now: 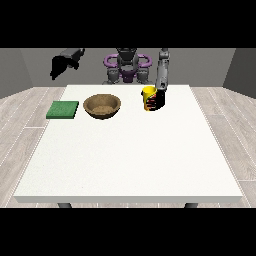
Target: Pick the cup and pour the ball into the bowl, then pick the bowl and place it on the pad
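Black fingers of the hand at the view's right (158, 99) are curling round the yellow cup (148, 98), which is standing upright on the white table (130, 160) in the upper right of centre of the frame. The grey forearm above that hand is coming almost straight down from the robot's shoulder, so the hand is meeting the cup from its right side. The ball is not showing; it is presumably sitting inside the cup, hidden by the wall.

By the look of it the first step is in hand: the cup is being gripped but is not yet lifted. The next move is calling for raising it, carrying it towards the frame's left until it is over the brown bowl (102, 106), and tipping it there.

The bowl is resting well apart from the cup, left of centre, and the green pad (63, 109) is lying just beyond it, nearer the left edge of the table.

The hand at the view's left (60, 65) is hanging raised in the upper left, off the table, fingers drooping and holding nothing.
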`<act>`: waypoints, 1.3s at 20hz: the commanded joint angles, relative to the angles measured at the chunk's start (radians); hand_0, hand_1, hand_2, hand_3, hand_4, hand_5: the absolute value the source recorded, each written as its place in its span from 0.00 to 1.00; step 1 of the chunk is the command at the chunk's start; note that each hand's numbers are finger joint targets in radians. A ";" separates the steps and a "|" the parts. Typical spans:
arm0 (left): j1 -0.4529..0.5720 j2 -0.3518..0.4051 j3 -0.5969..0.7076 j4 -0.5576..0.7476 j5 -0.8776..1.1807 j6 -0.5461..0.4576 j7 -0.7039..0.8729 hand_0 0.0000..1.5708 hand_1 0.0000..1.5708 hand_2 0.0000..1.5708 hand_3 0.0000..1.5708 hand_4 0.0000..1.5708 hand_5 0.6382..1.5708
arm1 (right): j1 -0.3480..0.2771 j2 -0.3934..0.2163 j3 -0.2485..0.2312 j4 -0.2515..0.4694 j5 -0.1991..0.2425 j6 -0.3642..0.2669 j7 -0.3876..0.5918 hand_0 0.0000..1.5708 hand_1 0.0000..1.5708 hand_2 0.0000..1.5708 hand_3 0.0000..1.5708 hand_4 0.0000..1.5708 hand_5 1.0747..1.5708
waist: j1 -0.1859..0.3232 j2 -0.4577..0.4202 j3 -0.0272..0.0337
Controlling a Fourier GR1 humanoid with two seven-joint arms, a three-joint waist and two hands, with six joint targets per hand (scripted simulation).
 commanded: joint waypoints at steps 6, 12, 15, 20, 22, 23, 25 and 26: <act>0.013 -0.013 -0.004 0.098 -0.024 0.023 -0.061 0.85 0.85 1.00 1.00 0.82 0.59 | 0.051 -0.012 -0.009 -0.021 0.006 -0.010 0.050 0.00 0.00 0.25 0.43 0.37 1.00 | 0.011 -0.084 -0.0008; -0.096 -0.027 -0.086 -0.033 -0.095 0.125 0.167 0.86 0.86 1.00 1.00 0.84 0.56 | 0.101 -0.076 -0.094 0.167 -0.028 0.080 -0.088 0.00 0.00 0.25 0.45 0.36 1.00 | 0.074 -0.151 0.0004; -0.171 -0.024 -0.091 -0.013 -0.147 0.245 0.221 0.86 0.86 1.00 1.00 0.84 0.57 | 0.056 -0.087 -0.081 0.147 -0.046 0.105 -0.043 0.00 0.00 0.26 0.41 0.35 1.00 | 0.023 -0.131 0.0001; -0.234 -0.006 -0.108 -0.006 -0.194 0.280 0.287 0.86 0.86 1.00 1.00 0.84 0.61 | 0.024 -0.141 -0.133 0.178 -0.095 0.157 -0.056 0.00 0.00 0.21 0.41 0.35 1.00 | -0.005 -0.088 -0.0001; -0.243 0.042 -0.094 -0.022 -0.193 0.253 0.289 0.86 0.86 1.00 1.00 0.84 0.61 | 0.064 -0.123 -0.137 0.196 -0.090 0.154 -0.108 0.00 0.00 0.21 0.41 0.35 1.00 | 0.003 -0.086 -0.0002; -0.296 0.063 -0.089 0.025 -0.221 0.313 0.363 0.86 0.86 1.00 1.00 0.84 0.61 | 0.055 -0.105 -0.078 0.129 -0.063 0.147 -0.044 0.00 0.00 0.21 0.43 0.34 1.00 | -0.065 -0.112 -0.0004; -0.296 0.026 -0.153 0.037 -0.304 0.397 0.382 0.87 0.87 1.00 1.00 0.87 0.64 | 0.035 -0.111 -0.102 0.170 -0.076 0.153 -0.083 0.00 0.00 0.22 0.43 0.34 1.00 | -0.045 -0.083 0.0002; -0.366 0.074 -0.142 0.053 -0.324 0.418 0.409 0.87 0.87 1.00 1.00 0.88 0.66 | -0.035 -0.121 -0.098 0.153 -0.077 0.142 -0.065 0.00 0.00 0.22 0.44 0.34 1.00 | -0.059 -0.027 0.0001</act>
